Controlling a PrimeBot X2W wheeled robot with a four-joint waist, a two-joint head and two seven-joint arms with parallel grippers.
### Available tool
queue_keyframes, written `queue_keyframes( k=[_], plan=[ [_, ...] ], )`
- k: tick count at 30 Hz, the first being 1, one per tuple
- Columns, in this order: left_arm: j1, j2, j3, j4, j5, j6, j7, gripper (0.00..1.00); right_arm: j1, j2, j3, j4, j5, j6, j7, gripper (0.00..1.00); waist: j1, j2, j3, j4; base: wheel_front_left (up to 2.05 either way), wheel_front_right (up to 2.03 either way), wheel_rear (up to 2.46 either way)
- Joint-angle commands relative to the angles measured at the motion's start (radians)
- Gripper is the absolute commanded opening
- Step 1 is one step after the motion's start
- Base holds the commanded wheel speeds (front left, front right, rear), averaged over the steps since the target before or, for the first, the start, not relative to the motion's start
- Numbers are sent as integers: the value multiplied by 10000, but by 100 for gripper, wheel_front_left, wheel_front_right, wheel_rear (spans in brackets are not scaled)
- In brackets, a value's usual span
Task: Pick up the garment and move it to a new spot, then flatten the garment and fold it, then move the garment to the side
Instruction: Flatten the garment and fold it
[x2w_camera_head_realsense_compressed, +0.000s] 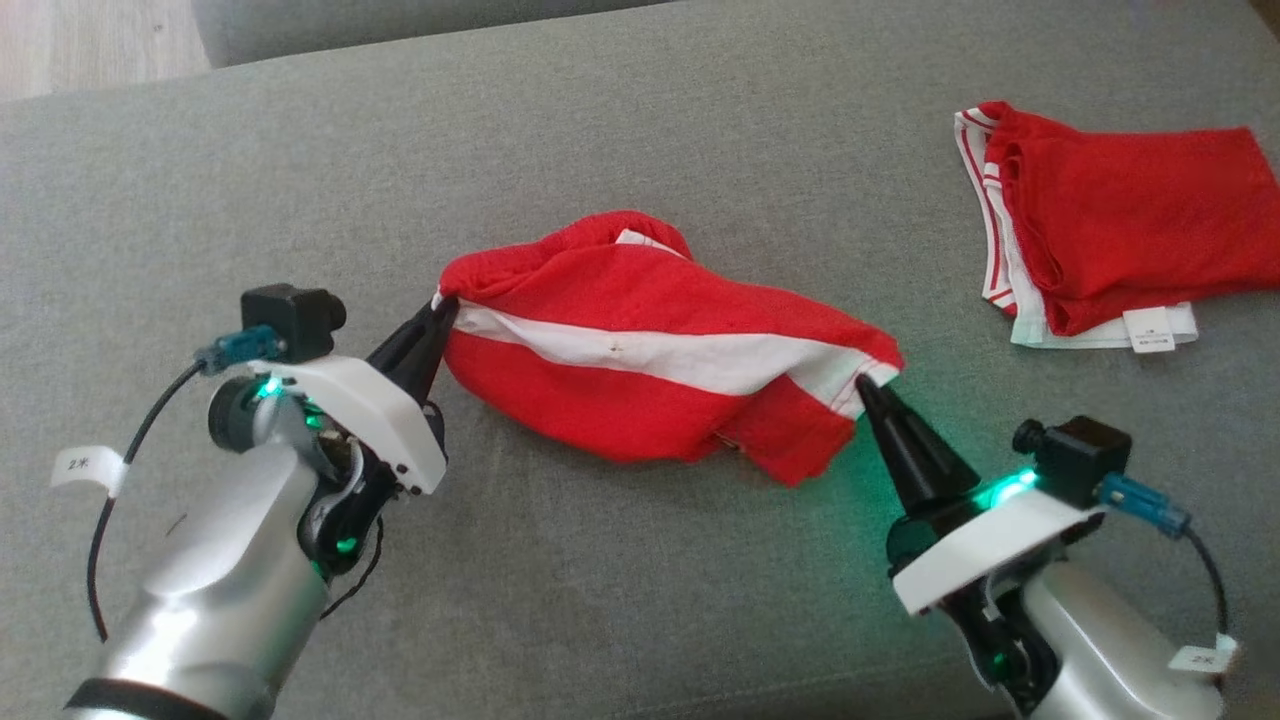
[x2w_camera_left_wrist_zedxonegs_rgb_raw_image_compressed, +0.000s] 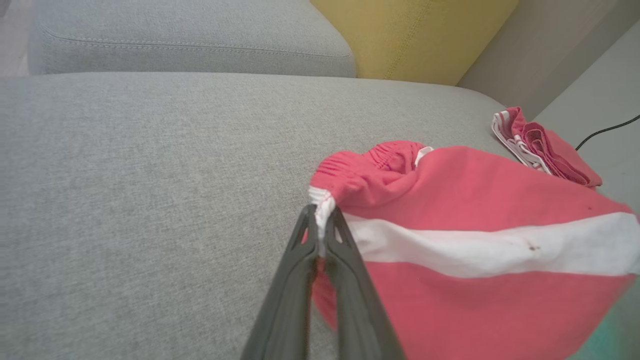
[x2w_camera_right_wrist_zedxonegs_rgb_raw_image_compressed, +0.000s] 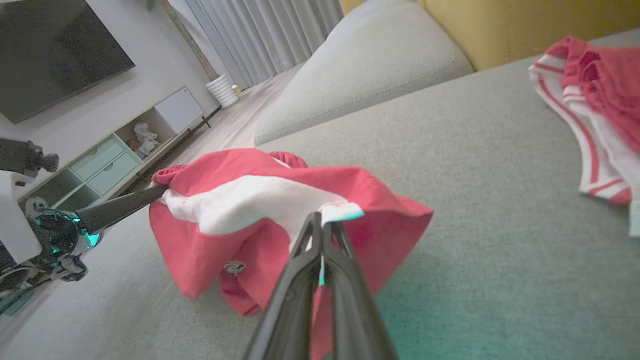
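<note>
Now left pincer (x2w_camera_head_realsense_compressed: 443, 312) clamps the crumpled red-and-white fabric shorts (x2w_camera_head_realsense_compressed: 600, 420) at nine o'clock, right pincer (x2w_camera_head_realsense_compressed: 866, 388) at three, seemingly a waistband corner and a leg hem; draw apart evenly, keeping them taut.

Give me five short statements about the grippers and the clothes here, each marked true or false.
1. The left gripper is shut on one end of the red garment. True.
2. The right gripper hangs open above it. False: it is shut on the opposite end.
3. The red garment lies spread flat. False: it is bunched between the grippers.
4. A second red garment lies apart, to the right. True.
5. Everything rests on a wooden table. False: on a grey cushion.
</note>
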Motion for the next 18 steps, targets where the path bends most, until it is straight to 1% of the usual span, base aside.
queue_keyframes(
  k=[1,6,11,18],
  plan=[
    [-540,334,331,-236,-116,42,-138,0,-269,-127,-5,-323,-155,-9,-202,0,0,0,-20,0,0,0,0],
    [-545,426,311,-409,-57,109,-202,0,-542,-355,-572,-717,-813,-9,-437,0,0,0,-226,57,0,0,0],
    [-600,469,413,-936,-137,213,-237,0,-964,-805,-1093,-1133,-1483,-9,-468,0,0,0,-555,215,0,0,0],
    [-669,615,748,-2214,-400,599,-94,0,-1927,-1504,-1450,-1595,-2220,-9,-33,0,0,0,-1051,446,0,0,0]
  ],
)
